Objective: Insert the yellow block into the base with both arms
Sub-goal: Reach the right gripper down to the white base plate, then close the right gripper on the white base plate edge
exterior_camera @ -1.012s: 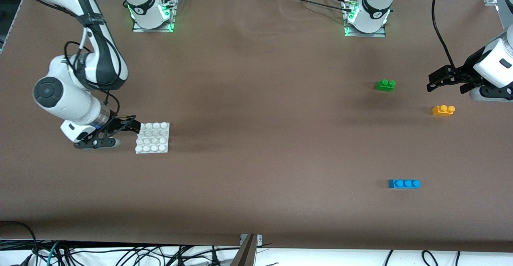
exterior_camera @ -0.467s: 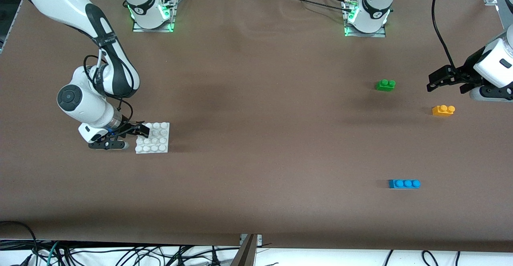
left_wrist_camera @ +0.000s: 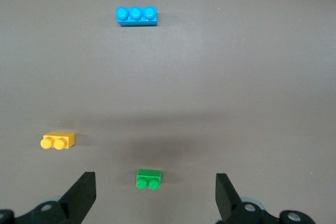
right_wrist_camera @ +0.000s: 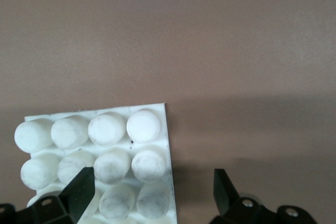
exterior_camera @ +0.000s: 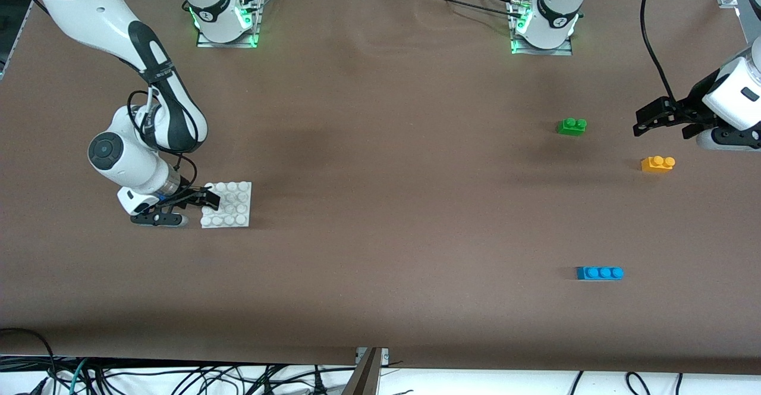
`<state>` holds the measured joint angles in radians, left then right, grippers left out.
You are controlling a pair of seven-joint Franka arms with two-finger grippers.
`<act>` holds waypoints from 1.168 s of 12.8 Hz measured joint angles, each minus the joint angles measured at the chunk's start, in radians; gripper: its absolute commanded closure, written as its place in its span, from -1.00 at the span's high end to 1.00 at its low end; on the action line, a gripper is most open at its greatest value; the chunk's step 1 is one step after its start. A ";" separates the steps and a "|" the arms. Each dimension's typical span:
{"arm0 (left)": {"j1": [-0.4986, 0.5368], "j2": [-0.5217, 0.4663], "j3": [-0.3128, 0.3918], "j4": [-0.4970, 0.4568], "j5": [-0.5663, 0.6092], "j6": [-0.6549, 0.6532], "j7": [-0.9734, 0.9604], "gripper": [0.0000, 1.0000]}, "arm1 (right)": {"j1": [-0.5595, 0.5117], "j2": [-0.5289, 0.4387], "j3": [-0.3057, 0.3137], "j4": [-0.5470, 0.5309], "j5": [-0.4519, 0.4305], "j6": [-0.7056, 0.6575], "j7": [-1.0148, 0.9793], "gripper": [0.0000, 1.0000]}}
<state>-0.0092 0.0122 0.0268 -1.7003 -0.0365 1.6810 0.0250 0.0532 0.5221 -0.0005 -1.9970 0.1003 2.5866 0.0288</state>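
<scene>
Near to far: the blue brick (exterior_camera: 599, 272) is untouched on the table (exterior_camera: 380, 234). The right gripper (exterior_camera: 199, 200), jaws spread, has slid in over the base (exterior_camera: 233, 204) edge, so a grasp looks next. The yellow block (exterior_camera: 657, 163) sits unmoved. The left gripper (exterior_camera: 654, 120), spread and empty, waits above, beside the green brick (exterior_camera: 572, 126).

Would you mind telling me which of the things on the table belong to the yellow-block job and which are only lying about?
Part of the job:
yellow block, on the table near the left gripper
base, with the open right gripper at its edge

Lying about:
green brick
blue brick
</scene>
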 measured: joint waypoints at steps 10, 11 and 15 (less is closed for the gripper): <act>0.000 0.000 0.000 0.000 0.000 0.000 0.000 1.00 | 0.001 0.030 0.005 0.001 0.013 0.040 0.000 0.99; 0.000 0.000 0.000 0.000 0.000 0.000 0.000 1.00 | 0.001 0.031 0.006 0.001 0.013 0.041 0.000 0.99; 0.000 0.000 0.000 0.000 0.000 0.000 0.000 1.00 | 0.002 0.035 0.010 0.001 0.013 0.050 0.004 0.99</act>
<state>-0.0092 0.0122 0.0268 -1.7003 -0.0365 1.6810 0.0250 0.0549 0.5576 0.0090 -1.9964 0.1130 2.6366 0.0330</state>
